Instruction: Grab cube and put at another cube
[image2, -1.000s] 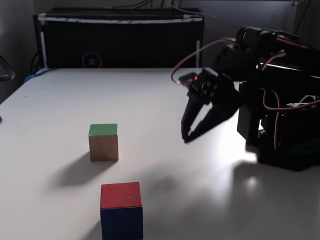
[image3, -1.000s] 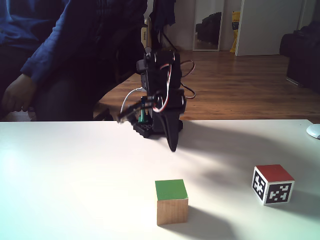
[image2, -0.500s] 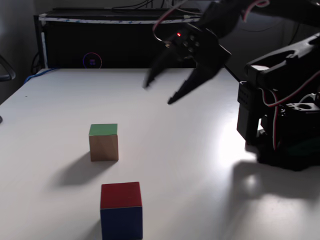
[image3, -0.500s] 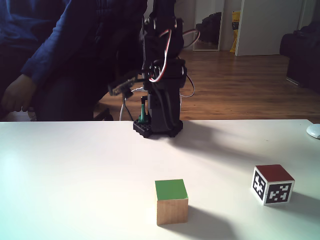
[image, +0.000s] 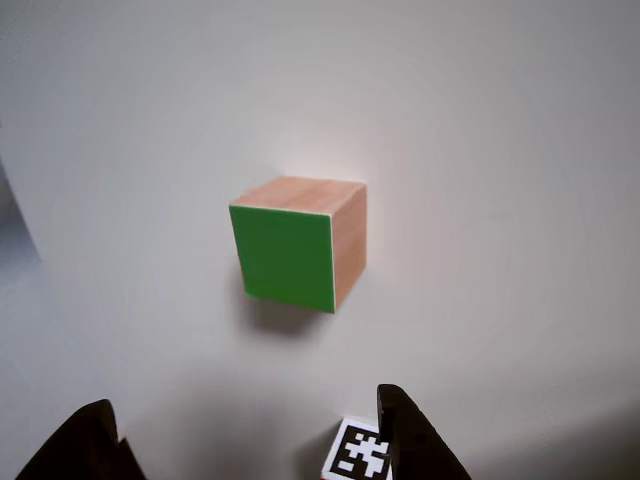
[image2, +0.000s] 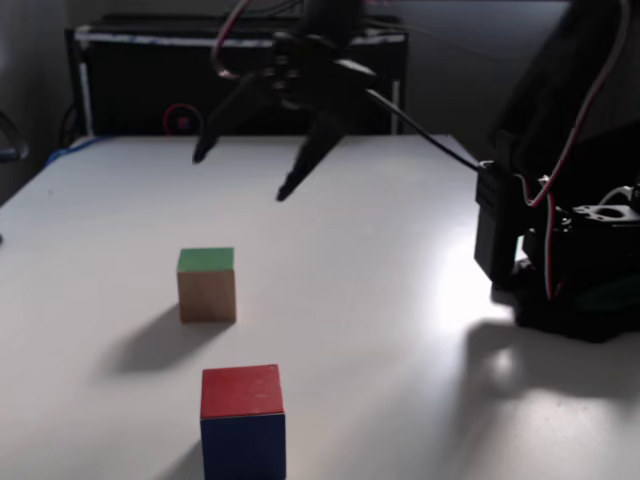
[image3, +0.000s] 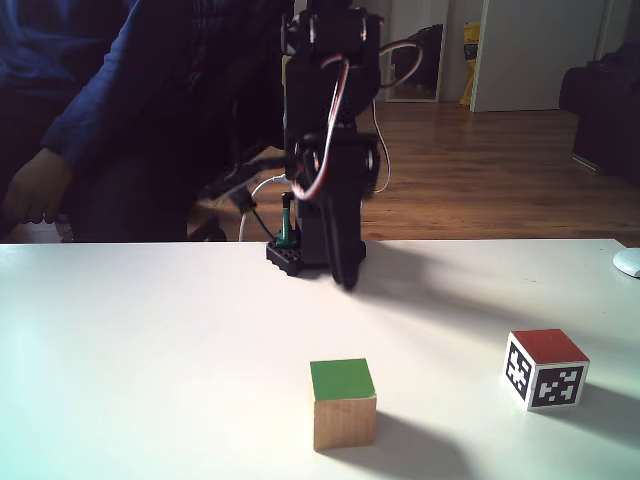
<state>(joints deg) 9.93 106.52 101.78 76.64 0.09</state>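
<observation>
Wooden cube (image2: 207, 285), green face up, alone on the bench (image2: 350, 300), near another cube (image2: 242, 420); likely light, rigid, smooth. Best pinched across bare side faces. Jaws apart, well above.

The other view looks steeply down at the worktop (image: 520, 150) from close above the cube (image: 298, 252), while both fixed views sit low at adjacent worktop edges, sharing the cube (image2: 207, 284) (image3: 343, 403) and another cube (image2: 243, 420) (image3: 545, 368).
</observation>
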